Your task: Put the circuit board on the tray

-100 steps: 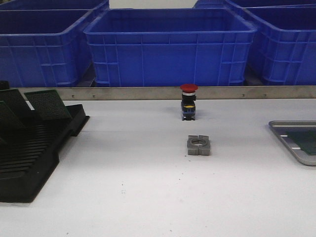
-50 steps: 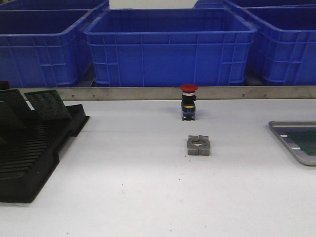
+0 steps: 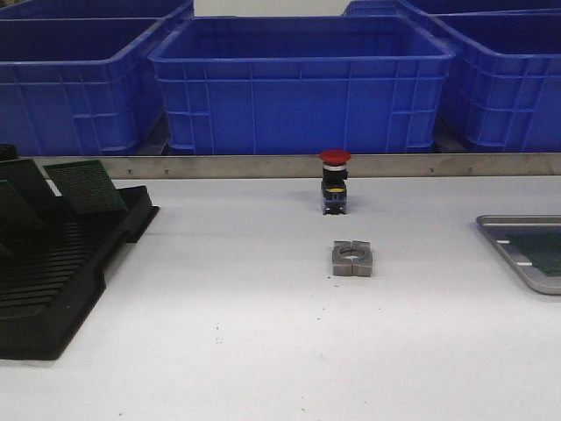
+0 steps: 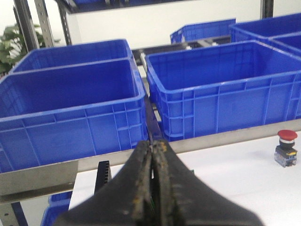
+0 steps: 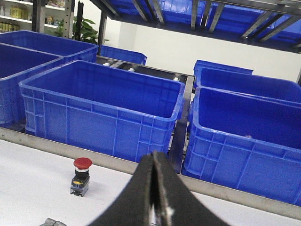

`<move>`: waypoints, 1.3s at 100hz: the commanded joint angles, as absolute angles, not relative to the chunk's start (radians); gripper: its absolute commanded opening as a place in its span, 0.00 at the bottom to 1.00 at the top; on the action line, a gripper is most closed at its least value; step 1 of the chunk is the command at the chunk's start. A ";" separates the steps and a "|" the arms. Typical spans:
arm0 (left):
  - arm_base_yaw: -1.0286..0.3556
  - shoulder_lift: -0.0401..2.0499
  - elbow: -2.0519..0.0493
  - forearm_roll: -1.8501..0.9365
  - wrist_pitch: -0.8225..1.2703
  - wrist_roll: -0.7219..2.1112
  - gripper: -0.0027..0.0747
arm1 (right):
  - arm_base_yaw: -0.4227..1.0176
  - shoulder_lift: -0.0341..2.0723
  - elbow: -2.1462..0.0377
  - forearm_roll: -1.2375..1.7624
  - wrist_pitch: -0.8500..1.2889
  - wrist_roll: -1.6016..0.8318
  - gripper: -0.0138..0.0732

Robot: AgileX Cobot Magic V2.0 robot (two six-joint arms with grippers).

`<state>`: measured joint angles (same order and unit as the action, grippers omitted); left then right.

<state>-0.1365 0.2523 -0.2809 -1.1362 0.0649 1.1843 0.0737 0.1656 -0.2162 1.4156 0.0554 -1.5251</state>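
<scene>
left gripper (image 4: 153,147) jaws pressed together, empty | right gripper (image 5: 154,160) likewise | green circuit board (image 3: 545,251) already lies in shallow silver-grey metal tray (image 3: 496,230) at table's right | advice: keep both arms raised, leave tray undisturbed

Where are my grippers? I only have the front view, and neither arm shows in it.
Observer: The left wrist view shows the left gripper with its fingers pressed together, facing the blue crates.
Operator: And the right one?
Observer: The right gripper is shut too, with nothing visible between its fingers. Its camera sees the red button on the table.
Operator: Is the left holding a board?
Observer: I cannot make one out between its fingers.
</scene>
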 commanded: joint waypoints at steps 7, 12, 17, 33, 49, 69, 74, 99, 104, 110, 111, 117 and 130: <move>-0.135 0.198 -0.281 -1.145 0.043 1.173 0.01 | 0.073 0.155 -0.223 1.427 0.046 -1.534 0.09; -0.135 0.192 -0.279 -1.145 0.043 1.173 0.01 | 0.073 0.155 -0.223 1.427 0.049 -1.534 0.09; -0.135 0.192 -0.279 -1.145 0.043 1.173 0.01 | 0.073 0.155 -0.223 1.427 0.053 -1.534 0.09; -0.135 0.192 -0.279 -1.145 0.043 1.173 0.01 | 0.073 0.155 -0.223 1.428 0.056 -1.534 0.09; -0.135 0.192 -0.279 -1.145 0.043 1.173 0.01 | 0.073 0.155 -0.223 1.428 0.056 -1.534 0.09; -0.135 0.192 -0.279 -1.145 0.043 1.173 0.01 | 0.073 0.155 -0.223 1.428 0.056 -1.534 0.09; -0.135 0.192 -0.279 -1.145 0.043 1.173 0.01 | 0.073 0.155 -0.223 1.428 0.056 -1.534 0.09; -0.135 0.192 -0.279 -1.145 0.043 1.173 0.01 | 0.073 0.155 -0.223 1.428 0.056 -1.534 0.09; -0.135 0.192 -0.279 -1.145 0.043 1.173 0.01 | 0.073 0.155 -0.223 1.428 0.056 -1.534 0.09; -0.135 0.192 -0.279 -1.145 0.043 1.173 0.01 | 0.073 0.155 -0.223 1.428 0.056 -1.534 0.09; -0.135 0.192 -0.277 -1.145 0.040 1.173 0.01 | 0.073 0.155 -0.223 1.428 0.056 -1.534 0.09; -0.135 0.192 -0.270 -1.142 0.018 1.173 0.01 | 0.073 0.155 -0.223 1.428 0.057 -1.534 0.09; -0.135 0.192 -0.236 -1.106 -0.044 1.163 0.01 | 0.073 0.155 -0.223 1.428 0.056 -1.534 0.09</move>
